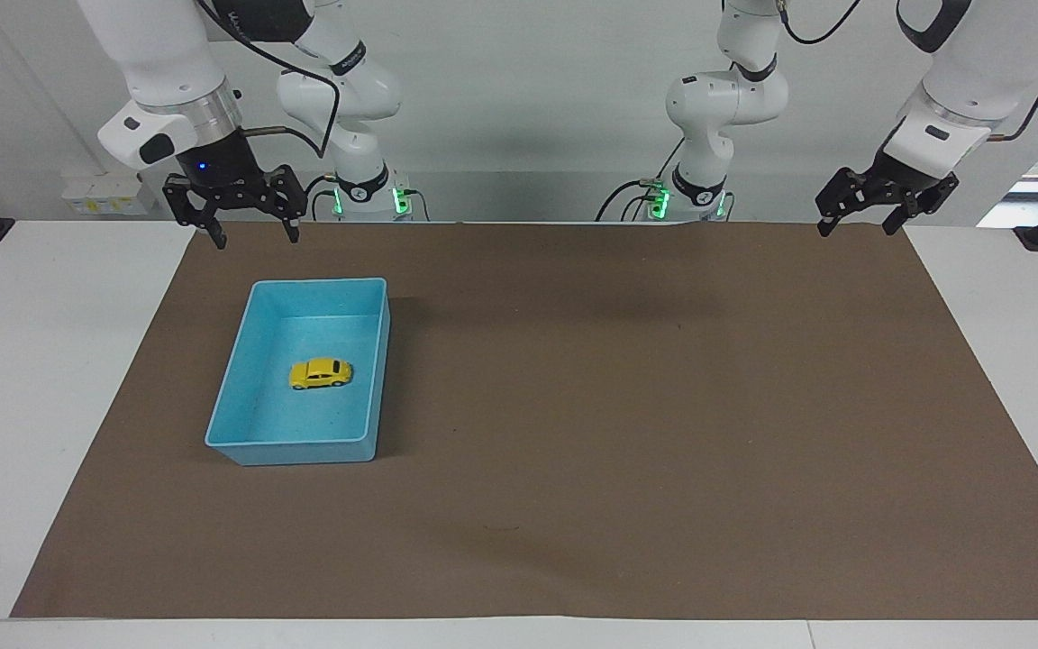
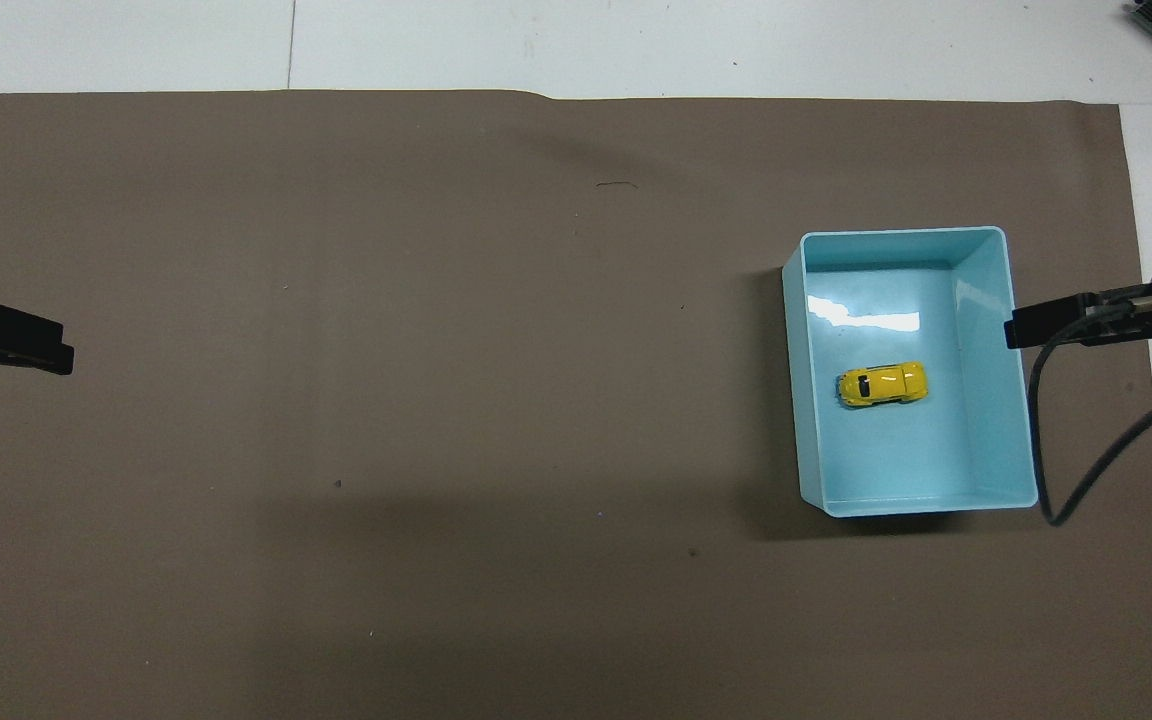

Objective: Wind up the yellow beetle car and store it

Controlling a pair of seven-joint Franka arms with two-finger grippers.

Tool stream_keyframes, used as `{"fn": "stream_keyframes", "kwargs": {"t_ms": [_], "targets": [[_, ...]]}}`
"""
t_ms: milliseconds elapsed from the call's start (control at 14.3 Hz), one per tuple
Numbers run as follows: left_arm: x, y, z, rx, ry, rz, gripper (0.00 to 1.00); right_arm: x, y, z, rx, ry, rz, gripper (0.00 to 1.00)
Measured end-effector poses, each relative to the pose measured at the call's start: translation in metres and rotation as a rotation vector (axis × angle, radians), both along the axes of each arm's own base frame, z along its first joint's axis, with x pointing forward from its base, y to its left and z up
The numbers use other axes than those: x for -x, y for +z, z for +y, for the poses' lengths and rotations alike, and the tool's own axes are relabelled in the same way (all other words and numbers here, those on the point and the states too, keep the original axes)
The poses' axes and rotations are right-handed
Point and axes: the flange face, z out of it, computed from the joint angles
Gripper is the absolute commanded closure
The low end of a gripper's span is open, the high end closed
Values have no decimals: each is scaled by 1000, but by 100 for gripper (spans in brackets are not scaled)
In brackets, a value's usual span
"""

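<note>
A big white counter [image 1: 50, 379] fills the room, and a wide brown mat [image 1: 627, 415] covers most of it. On the mat, toward the right arm's end, sits a blue bin [image 1: 240, 446]. The yellow beetle car [image 1: 321, 373] is resting on its wheels in the middle of the bin's floor, touching none of the walls. The right hand [image 1: 250, 236] hangs up in the air over the mat's edge, close to the outer side of the bin, with its two fingers spread wide and nothing in them. The left hand [image 1: 860, 223] waits in the air over the mat's edge at the left arm's end, well apart from the bin, also wide and holding nothing. I think the job looks done, since the car is inside. What could still go wrong? If the spring is wound tight, the little car might roll and bump a wall of the bin. And if the right arm swings low near the bin, it could knock the rim and slide the bin along the mat.
</note>
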Motion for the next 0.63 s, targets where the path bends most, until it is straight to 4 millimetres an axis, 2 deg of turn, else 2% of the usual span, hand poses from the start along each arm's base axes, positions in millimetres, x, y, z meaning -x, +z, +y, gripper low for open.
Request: {"fn": "stream_keyframes", "kwargs": {"t_ms": [279,627], "targets": [[0,0,0,0,0,0,0,0,5,-13,11,-30,-8,0],[0,0,0,0,0,0,0,0,8,-14,23,-32,-15,0]]}}
